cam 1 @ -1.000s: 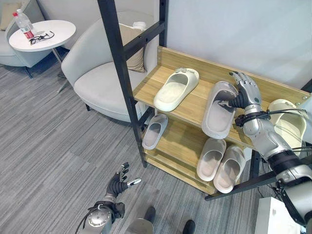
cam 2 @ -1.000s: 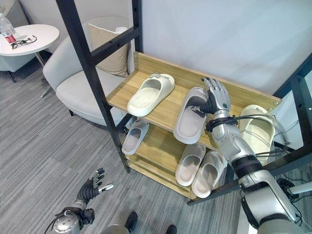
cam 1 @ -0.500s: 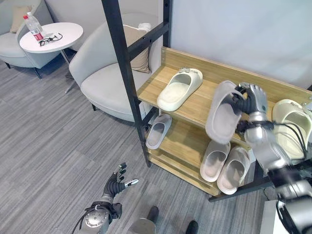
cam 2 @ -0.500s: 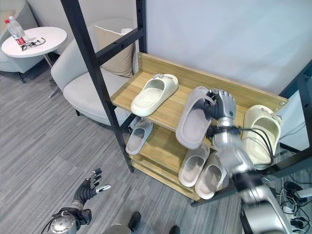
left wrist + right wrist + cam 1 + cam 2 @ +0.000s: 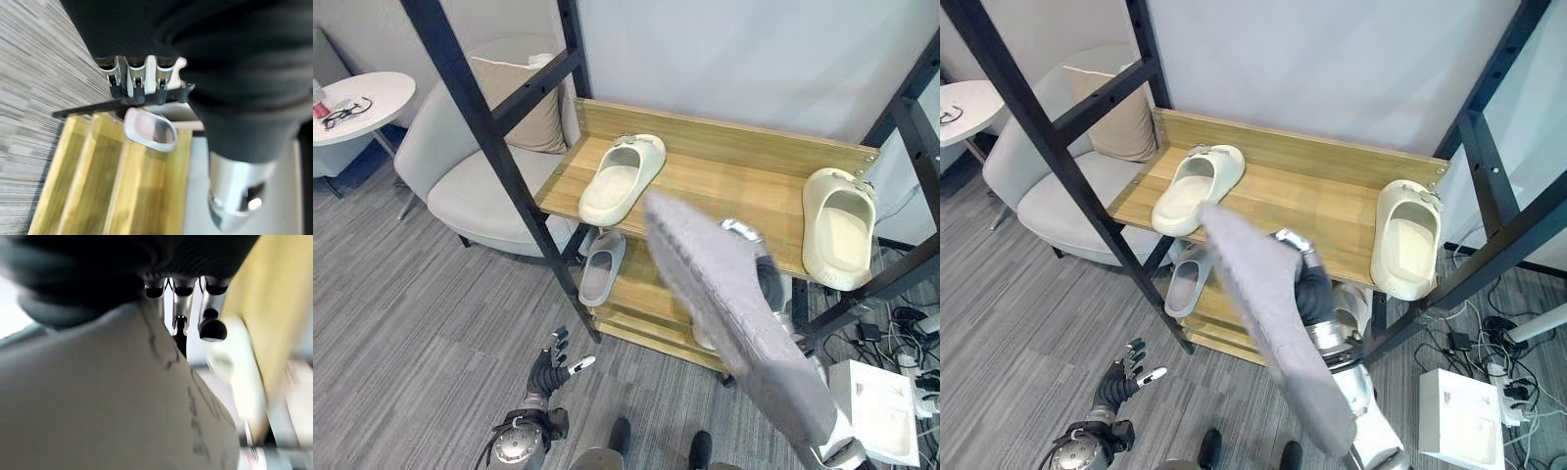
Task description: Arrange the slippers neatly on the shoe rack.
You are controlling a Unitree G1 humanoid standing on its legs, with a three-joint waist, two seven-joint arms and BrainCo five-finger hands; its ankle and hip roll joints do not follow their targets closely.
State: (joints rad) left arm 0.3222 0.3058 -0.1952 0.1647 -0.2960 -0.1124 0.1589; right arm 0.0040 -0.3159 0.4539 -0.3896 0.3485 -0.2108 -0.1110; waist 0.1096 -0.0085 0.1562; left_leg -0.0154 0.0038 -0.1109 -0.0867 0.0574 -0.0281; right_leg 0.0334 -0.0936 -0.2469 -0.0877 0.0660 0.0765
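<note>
far left, a round side table (image 5: pixel 362 103) and a pale armchair (image 5: pixel 470 176) with a cushion (image 5: pixel 524 103) sit clear of the job. low down on that side the left hand (image 5: pixel 551 370) hangs over the grey floor (image 5: pixel 401 323), fingers straight and loosely spread, carrying nothing.

next comes the shoe rack (image 5: pixel 724 162): a cream slipper (image 5: pixel 622 178) lies toe-in on the left of the top shelf, and below it a grey slipper (image 5: pixel 602 267) rests on the lower shelf.

in the middle, the right hand (image 5: pixel 1310 289) has its fingers curled round the grey slipper being moved (image 5: pixel 734 323) — lifted off the rack, sole up and facing the camera, slanting down across the front of the shelves. a bare stretch of top shelf lies behind it.

far right, a second cream slipper (image 5: pixel 837 227) sits at the end of the top shelf, heel edge near the front.

my judgement: the step is to set the held slipper down flat. to do it well, turn the wrist until the sole faces down, line the toe up with the cream pair's direction, lower it into the open middle without nudging either neighbour — and only then loosen the fingers.
</note>
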